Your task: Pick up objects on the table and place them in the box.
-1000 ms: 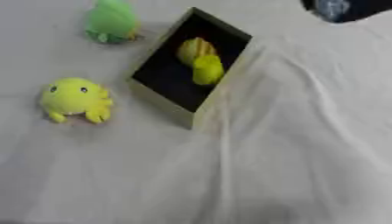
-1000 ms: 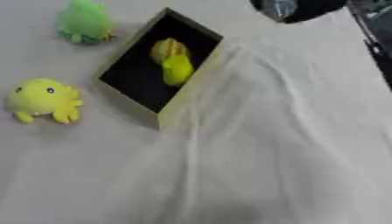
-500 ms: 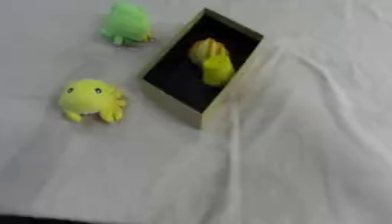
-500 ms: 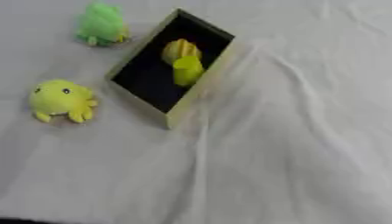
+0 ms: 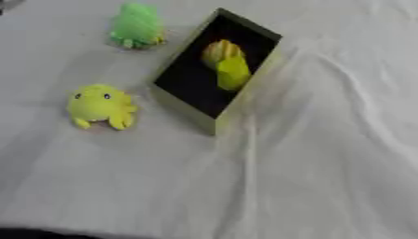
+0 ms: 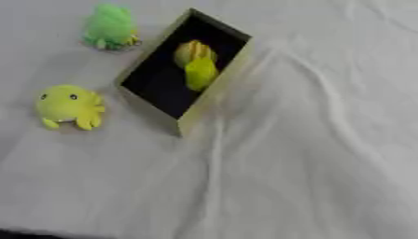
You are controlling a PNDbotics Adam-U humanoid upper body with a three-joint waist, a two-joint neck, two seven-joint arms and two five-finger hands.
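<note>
On the counter (image 5: 326,177), a box (image 5: 186,111) holds a yellow toy (image 5: 227,65). Yellow plush (image 5: 100,105) left of it, green plush (image 5: 136,26) beyond. Only the left hand's tip in sight; state unknown.

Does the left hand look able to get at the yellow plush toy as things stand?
Probably yes, though only a bit of the left hand is in view. The yellow plush toy lies alone on the white cloth, left of the box, with nothing over or against it.
</note>
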